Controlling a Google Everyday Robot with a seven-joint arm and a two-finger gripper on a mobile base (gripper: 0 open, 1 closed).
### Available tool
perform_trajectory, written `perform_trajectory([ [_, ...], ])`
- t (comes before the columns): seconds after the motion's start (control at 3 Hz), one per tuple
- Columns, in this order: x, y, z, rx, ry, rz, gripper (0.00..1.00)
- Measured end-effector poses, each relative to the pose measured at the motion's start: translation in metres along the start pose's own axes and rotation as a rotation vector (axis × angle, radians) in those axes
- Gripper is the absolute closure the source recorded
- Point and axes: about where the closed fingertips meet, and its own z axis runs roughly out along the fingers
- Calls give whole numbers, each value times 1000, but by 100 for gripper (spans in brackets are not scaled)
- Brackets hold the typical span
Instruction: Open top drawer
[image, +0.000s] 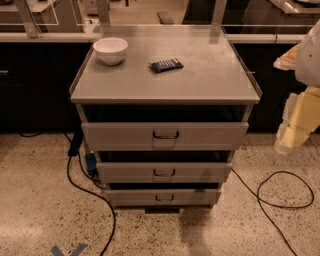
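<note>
The top drawer (165, 135) is the widest of three grey drawers in a grey cabinet at the centre of the view. It has a small dark loop handle (165, 135) at its middle. Its front stands forward of the cabinet top, with a dark gap above it. My gripper (290, 135) is at the right edge, on the cream arm, higher than the top drawer and well to the right of it. It touches nothing.
Two narrower drawers (164, 171) (164, 197) sit below. A white bowl (110, 50) and a dark packet (166, 65) lie on the cabinet top (210, 80). Black cables (280, 192) (85, 185) trail on the speckled floor on both sides.
</note>
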Motion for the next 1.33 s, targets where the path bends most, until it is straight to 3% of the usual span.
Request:
perform_trajectory([
  [0.33,0,0,0,0,0,0,0],
  [0.67,-5,9,16,-19,-16,-37,0],
  [1.0,2,20,71,-80,-42,-57,0],
  [1.33,11,27,124,-108,-87,-61,0],
])
